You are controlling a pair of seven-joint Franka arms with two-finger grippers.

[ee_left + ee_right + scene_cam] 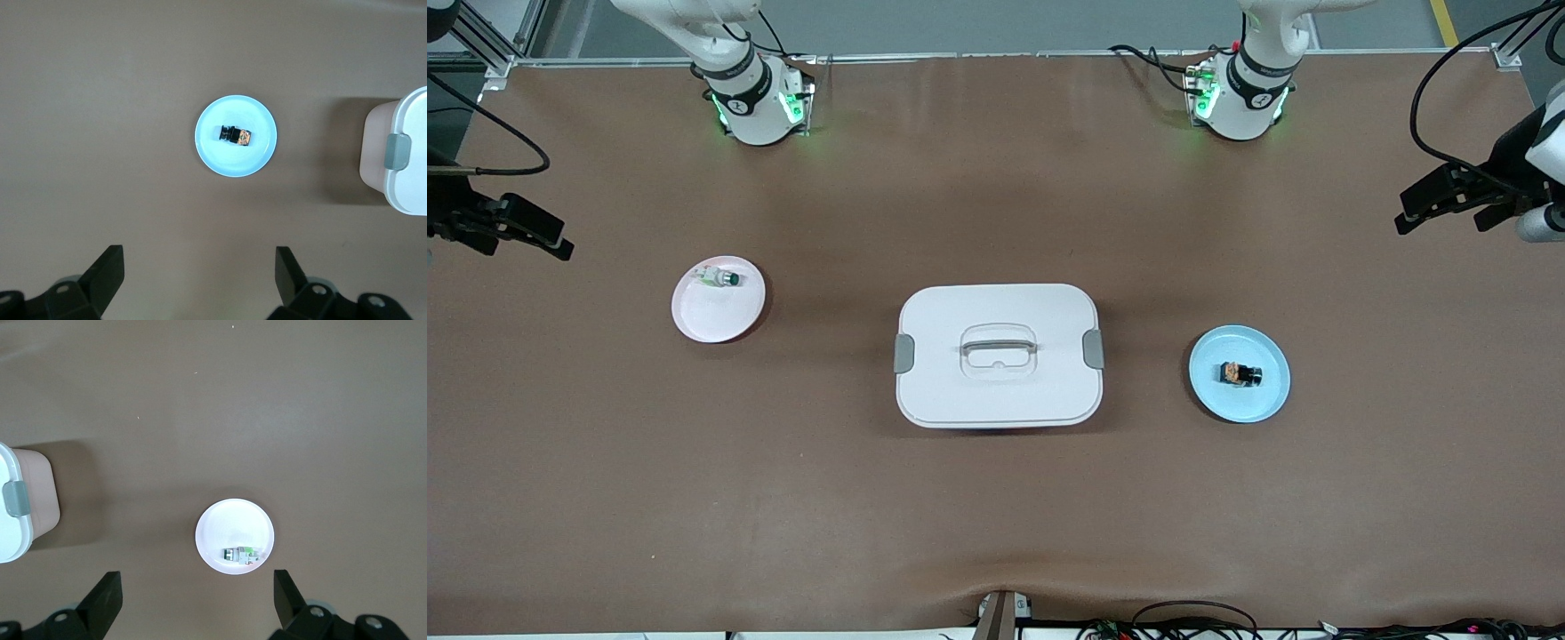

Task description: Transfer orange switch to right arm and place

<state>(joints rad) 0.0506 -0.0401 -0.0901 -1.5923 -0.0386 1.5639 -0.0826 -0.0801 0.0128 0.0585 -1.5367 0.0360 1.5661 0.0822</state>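
The orange switch (1241, 374), a tiny black part with an orange-brown end, lies on a light blue plate (1267, 400) toward the left arm's end of the table. It also shows in the left wrist view (237, 135). My left gripper (1445, 213) hangs high at that end of the table, open and empty (199, 280). My right gripper (525, 242) hangs high at the right arm's end, open and empty (197, 603). Both are well clear of the switch.
A white lidded box (998, 355) with grey latches and a top handle stands in the table's middle. A pink-white plate (711, 316) toward the right arm's end holds a small white part with a green tip (719, 277). Brown table (996, 516) all around.
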